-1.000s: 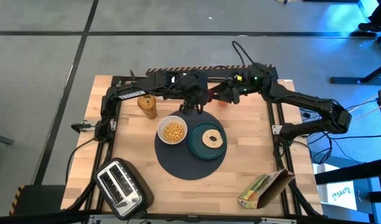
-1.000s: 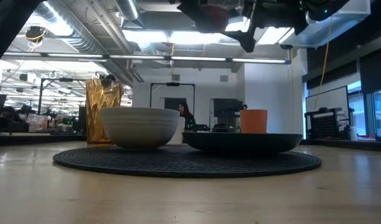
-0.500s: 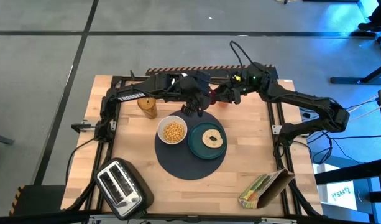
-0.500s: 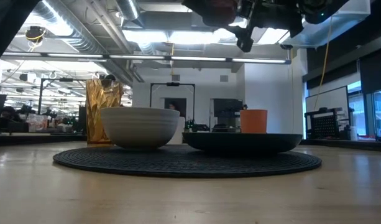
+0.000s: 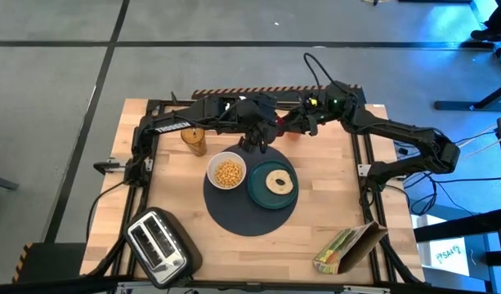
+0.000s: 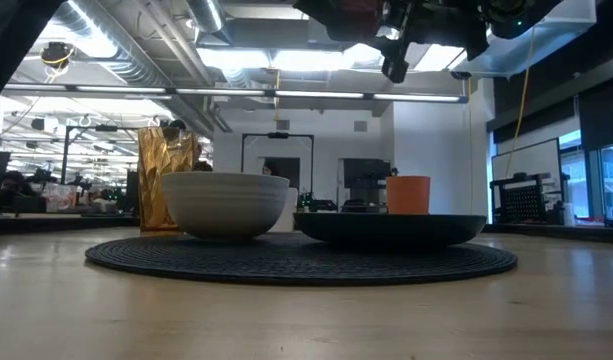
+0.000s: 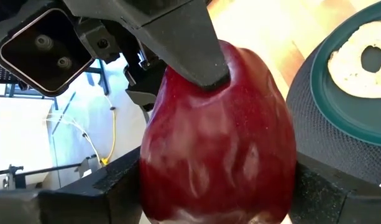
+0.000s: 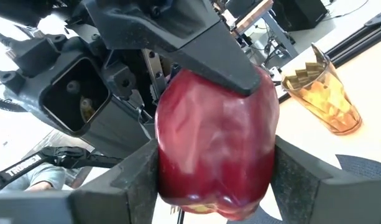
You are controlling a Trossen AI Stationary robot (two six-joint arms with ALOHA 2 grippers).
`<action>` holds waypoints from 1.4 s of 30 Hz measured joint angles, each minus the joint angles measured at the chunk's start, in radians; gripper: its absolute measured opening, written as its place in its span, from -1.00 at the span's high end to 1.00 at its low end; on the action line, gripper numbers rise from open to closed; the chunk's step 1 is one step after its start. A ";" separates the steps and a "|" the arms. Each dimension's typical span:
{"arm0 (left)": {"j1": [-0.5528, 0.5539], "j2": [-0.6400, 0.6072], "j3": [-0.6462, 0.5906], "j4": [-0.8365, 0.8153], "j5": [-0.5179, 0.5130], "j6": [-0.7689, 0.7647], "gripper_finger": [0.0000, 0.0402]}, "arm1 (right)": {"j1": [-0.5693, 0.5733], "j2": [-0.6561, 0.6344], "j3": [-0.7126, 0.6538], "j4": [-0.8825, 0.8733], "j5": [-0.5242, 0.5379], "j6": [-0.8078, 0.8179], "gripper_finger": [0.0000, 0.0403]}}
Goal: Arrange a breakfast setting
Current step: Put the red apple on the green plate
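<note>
**A:** What's on the bench, biggest first?

**B:** The round dark-grey mat lies below both sets of jaws, toward the near side of the bench. On it, touching side by side, sit the teal plate with the bagel and the white bowl of yellow cereal. All of it is well under the raised jaws, as the low view shows.

**A:** And the small orange cup?

**B:** The cup stands behind the plate in the low view; from above it shows only as a sliver of orange just beside the right arm's jaws.

**A:** Where is the red fruit?

**B:** The red fruit is up in the air over the far edge of the mat, between the two arms. The left gripper has its jaws closed on it from two sides, and the right gripper has its jaws pressed on it as well. In the left wrist view one finger of the other arm bears on the fruit's top; the right wrist view shows the same the other way round, fruit clamped between its own dark fingers.

**A:** Anything off to the side?

**B:** An amber glass stands on the bench beside the left arm's jaws, apart from the mat. The silver toaster and the cereal bag are at the near corners, well apart from both jaws.
</note>
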 joint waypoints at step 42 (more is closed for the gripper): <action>0.104 -0.556 -1.027 1.315 0.168 -1.053 -0.93 | -0.004 0.001 -0.001 0.449 0.195 -0.345 -0.12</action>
